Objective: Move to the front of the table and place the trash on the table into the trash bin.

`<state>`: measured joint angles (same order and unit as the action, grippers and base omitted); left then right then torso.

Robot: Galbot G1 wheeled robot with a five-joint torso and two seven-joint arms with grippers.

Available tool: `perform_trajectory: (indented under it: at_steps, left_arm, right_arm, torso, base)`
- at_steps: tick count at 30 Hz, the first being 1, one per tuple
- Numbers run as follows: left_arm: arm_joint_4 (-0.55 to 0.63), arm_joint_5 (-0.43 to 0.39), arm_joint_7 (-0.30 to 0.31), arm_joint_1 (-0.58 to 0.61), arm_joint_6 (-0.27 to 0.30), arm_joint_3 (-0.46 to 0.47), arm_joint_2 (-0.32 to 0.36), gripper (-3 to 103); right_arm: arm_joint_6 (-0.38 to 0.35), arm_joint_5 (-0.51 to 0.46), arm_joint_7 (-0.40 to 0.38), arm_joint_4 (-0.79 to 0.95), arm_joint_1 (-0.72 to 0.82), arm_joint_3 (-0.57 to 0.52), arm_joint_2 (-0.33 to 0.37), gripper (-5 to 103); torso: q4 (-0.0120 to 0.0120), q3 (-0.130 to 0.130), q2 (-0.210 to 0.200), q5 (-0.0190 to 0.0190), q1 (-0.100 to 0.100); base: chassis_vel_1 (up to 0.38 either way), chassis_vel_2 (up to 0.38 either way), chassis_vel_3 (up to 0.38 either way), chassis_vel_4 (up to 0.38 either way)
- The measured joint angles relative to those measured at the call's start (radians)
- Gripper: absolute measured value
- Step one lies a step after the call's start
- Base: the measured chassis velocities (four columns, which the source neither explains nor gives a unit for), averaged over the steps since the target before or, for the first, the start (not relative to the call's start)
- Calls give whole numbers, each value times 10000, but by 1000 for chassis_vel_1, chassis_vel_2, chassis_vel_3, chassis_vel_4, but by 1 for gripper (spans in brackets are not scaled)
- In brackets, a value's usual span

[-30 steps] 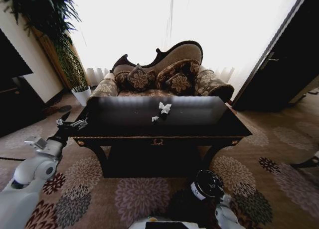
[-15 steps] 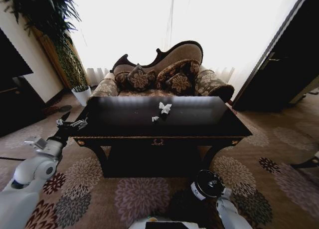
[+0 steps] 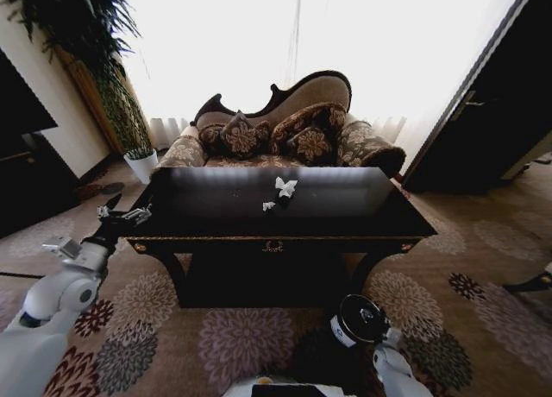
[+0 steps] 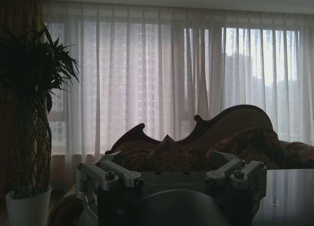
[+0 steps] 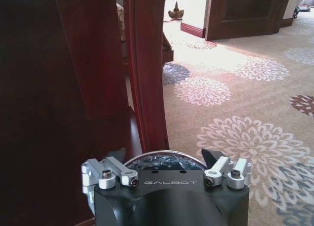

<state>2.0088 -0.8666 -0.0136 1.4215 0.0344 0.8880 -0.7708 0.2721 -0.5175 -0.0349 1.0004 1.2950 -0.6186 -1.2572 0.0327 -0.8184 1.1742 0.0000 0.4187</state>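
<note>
Left gripper [image 3: 123,212]: fingers spread apart, nothing between them, held level just off the left end of the long dark wood table with a glossy black top and gold-trimmed edge [image 3: 345,229]. The arm reaches forward from the robot's left side.

Right gripper [image 3: 369,318]: low at the robot's right, directly over the small black cylindrical trash bin with a white label [image 3: 349,322]. In the right wrist view the gripper [image 5: 166,156] has its dark fingertips [image 5: 211,154] standing apart over the bin's round rim [image 5: 164,161], gripping nothing.

Trash: crumpled white tissue pieces [image 3: 284,187] lie near the middle of the table top, a smaller white scrap [image 3: 268,205] just beside them toward the robot. Neither gripper touches them.

The bin stands on the floral patterned carpet [image 3: 241,337] in front of the table, well apart from the trash. An upholstered patterned sofa [image 3: 285,134] stands behind the table.
</note>
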Motion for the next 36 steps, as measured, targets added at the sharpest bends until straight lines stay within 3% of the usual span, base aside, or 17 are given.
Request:
perform_trajectory:
  at_steps: [4,18,28,36]
  left_arm:
    - [0,0,0,0,0,0,0,100]
    - [0,0,0,0,0,0,0,100]
    - [0,0,0,0,-1,0,0,100]
    - [0,-1,0,0,0,0,0,100]
  right_arm:
    - [42,13,-7,1455,997,-429,-305,99]
    - [-221,-265,-35,7574,4549,-1264,-1234,100]
    - [-248,-213,-60,10406,5882,-1440,-1360,100]
    - [-743,3,-164,11654,5687,-1386,-1096,100]
  torso:
    - [0,0,0,2,0]
    - [-2,0,2,-1,-1]
    - [-2,0,2,-1,-1]
    - [-1,-1,1,-1,-1]
  base:
    - [0,0,0,0]
    - [0,0,0,0]
    - [0,0,0,0]
    - [0,0,0,0]
